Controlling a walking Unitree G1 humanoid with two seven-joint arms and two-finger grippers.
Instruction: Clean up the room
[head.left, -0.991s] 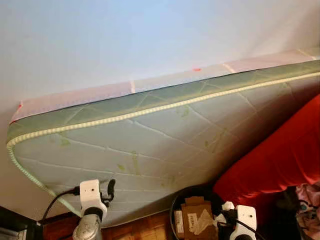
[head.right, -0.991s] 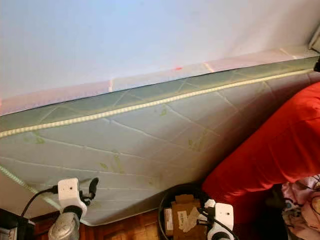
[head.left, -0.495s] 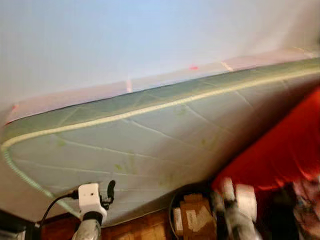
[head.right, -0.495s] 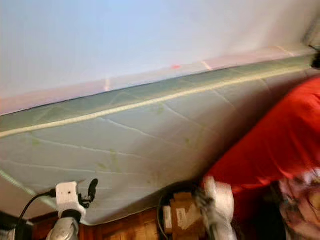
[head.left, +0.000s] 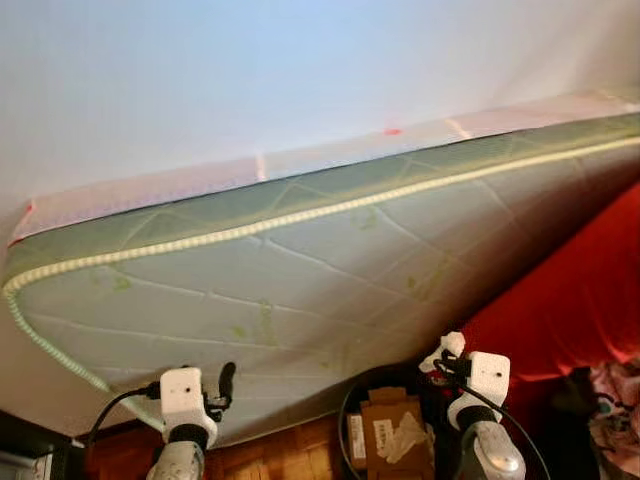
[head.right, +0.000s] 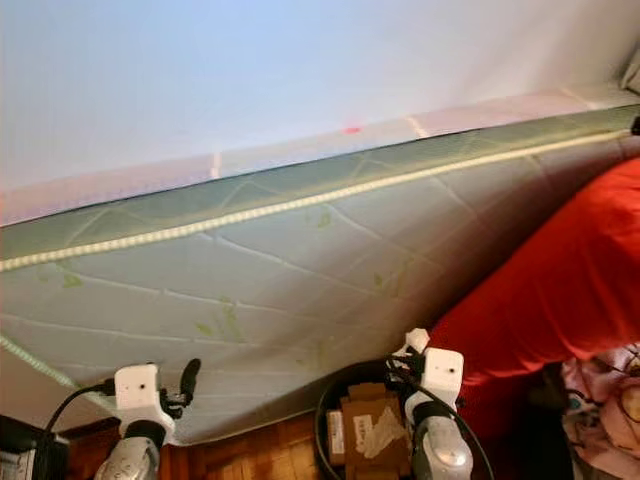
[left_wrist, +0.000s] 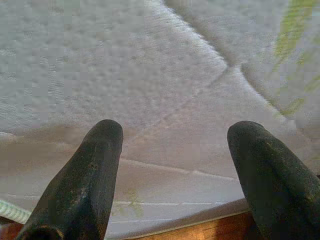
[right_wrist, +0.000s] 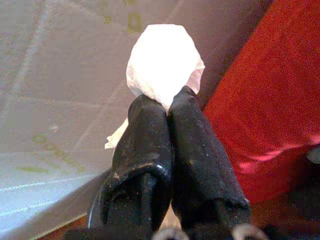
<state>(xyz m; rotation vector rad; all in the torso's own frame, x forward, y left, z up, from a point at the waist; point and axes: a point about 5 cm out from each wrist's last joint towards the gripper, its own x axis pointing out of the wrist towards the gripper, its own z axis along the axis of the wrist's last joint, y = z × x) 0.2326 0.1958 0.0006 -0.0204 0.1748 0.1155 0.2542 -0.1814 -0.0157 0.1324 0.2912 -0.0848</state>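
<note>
We hold a crumpled white tissue (right_wrist: 164, 60) pinched at the tips of our right tool (right_wrist: 167, 107), its two black fingers pressed shut on the wad. The tool is raised just above the round black bin (head.left: 352, 415), which lies directly below and slightly toward our left, already holding cardboard scraps (head.left: 392, 425); the right arm is clearly the nearer one for a drop. Our left tool (left_wrist: 175, 150) hangs with fingers spread and empty, facing the quilted mattress (head.left: 300, 290) leaning on the wall. A red cover (head.left: 570, 300) rises beside the bin. The bin's far rim is hidden behind our arm, its depth hard to judge.
</note>
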